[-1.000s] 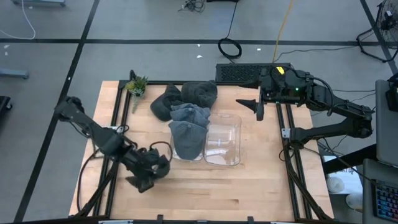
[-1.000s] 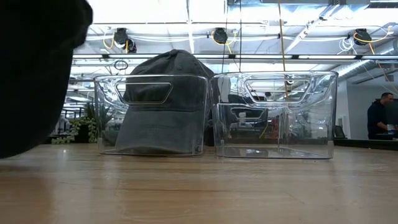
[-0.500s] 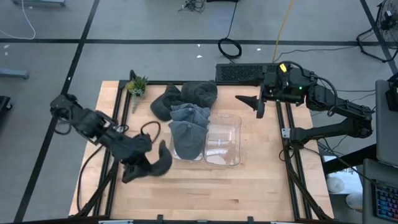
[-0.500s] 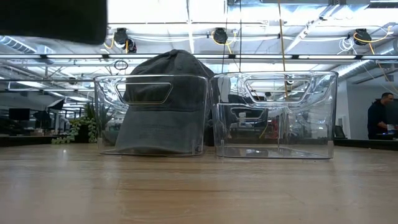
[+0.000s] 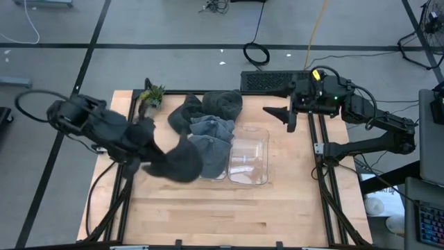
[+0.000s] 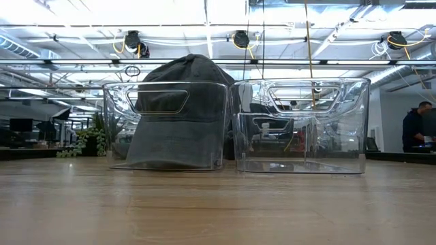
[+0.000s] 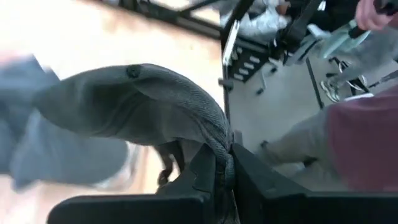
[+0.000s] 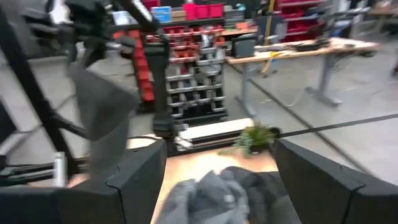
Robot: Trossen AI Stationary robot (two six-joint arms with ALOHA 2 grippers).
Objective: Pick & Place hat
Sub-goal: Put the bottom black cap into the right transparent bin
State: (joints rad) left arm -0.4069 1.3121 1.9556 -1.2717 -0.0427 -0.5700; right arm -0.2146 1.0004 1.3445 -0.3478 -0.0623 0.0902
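high view: left gripper (image 5: 147, 165) clamped on dark hat (image 5: 182, 161), held up w/ brim hanging to clear left bin (image 5: 220, 176); right gripper (image 5: 281, 115) waits, fingers apart, at far edge.

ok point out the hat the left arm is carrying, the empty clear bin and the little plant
carried hat (image 5: 182, 164), high view, on its crown
empty clear bin (image 5: 263, 156), high view, on its right rim
little plant (image 5: 152, 94), high view, on its leaves

The left gripper (image 5: 149, 161) is raised just left of the clear bins (image 5: 250, 156), fingers pinched on a dark hat (image 5: 182, 163). The right gripper (image 5: 281, 114) hangs beyond the bins, fingers spread.
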